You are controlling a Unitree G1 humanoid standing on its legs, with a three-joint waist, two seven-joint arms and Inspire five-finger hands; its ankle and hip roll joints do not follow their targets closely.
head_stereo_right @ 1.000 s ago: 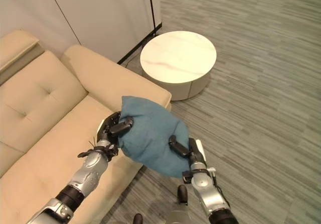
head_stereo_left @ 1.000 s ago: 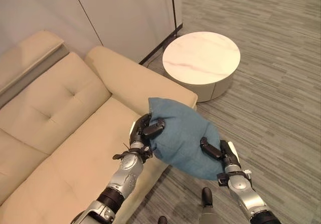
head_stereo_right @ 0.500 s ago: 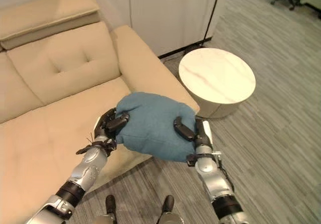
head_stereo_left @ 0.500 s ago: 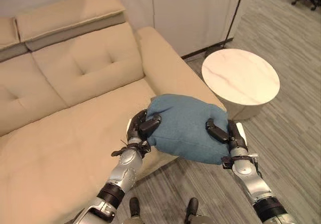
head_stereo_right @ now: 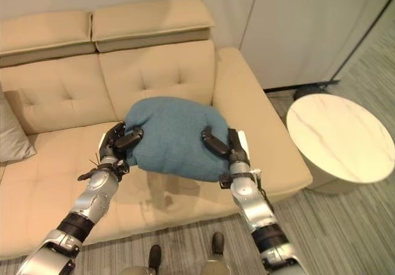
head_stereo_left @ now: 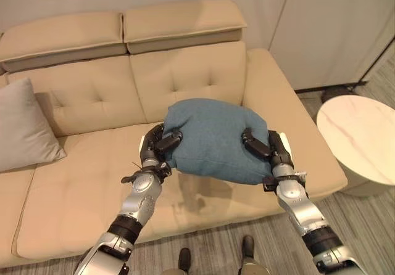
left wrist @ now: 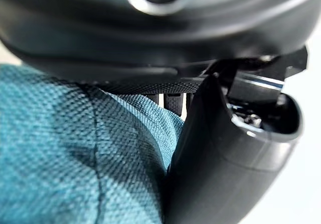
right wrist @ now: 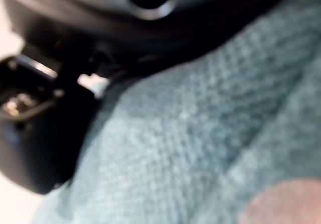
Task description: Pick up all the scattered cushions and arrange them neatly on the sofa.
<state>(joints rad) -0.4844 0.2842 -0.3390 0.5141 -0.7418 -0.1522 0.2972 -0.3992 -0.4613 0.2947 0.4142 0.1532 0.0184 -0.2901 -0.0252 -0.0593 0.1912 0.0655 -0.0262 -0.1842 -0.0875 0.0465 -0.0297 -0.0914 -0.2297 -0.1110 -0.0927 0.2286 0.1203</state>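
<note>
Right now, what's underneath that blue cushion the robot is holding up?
The blue cushion, gripped by left hand and right hand, hangs over the beige sofa seat. The stretch directly beneath is covered.

Grey cushion (head_stereo_left: 24, 127) cut off by left edge; sofa (head_stereo_left: 203, 77) partly too.

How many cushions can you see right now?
2: a blue cushion held between both hands above the sofa, and a grey cushion at its left end. Others may lie outside the view.

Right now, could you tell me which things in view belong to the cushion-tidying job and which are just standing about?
Part of the job:
- blue cushion, gripped by left hand and right hand
- grey cushion, already on the seat
- sofa

Just there:
- round table
- wall panels
</note>
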